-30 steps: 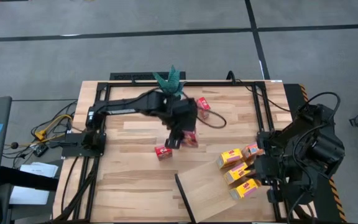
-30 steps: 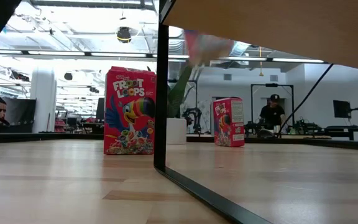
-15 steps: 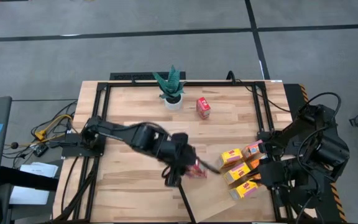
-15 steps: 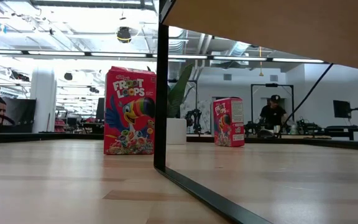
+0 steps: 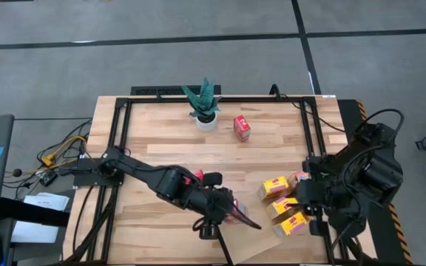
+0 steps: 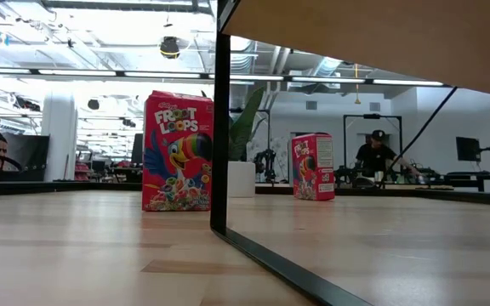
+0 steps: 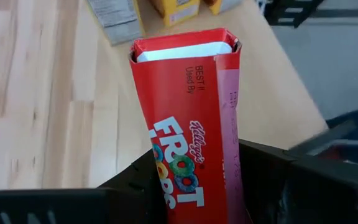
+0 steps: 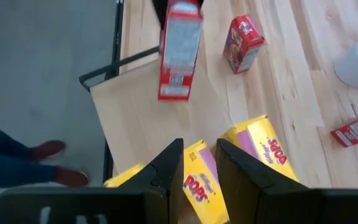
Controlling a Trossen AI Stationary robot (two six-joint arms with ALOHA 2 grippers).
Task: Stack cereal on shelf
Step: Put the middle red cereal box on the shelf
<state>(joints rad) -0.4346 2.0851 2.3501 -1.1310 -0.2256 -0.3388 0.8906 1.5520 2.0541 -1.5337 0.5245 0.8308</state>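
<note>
Now the left gripper (image 5: 231, 213) grips a red Froot Loops box (image 7: 191, 124), long axis pointing toward the shelf (image 5: 254, 236) just beyond; the right gripper (image 8: 199, 163) hovers empty above the yellow Pops boxes (image 8: 199, 182).

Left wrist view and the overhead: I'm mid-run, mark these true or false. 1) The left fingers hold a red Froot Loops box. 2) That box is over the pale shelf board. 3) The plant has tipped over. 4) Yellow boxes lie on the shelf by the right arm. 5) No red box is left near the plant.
1) True: the left gripper is shut on the red Froot Loops box.
2) True: it hangs over the shelf.
3) False: the plant stands upright in its pot.
4) True: yellow boxes lie there, at the right gripper.
5) False: a small red box stands beside the plant.
</note>
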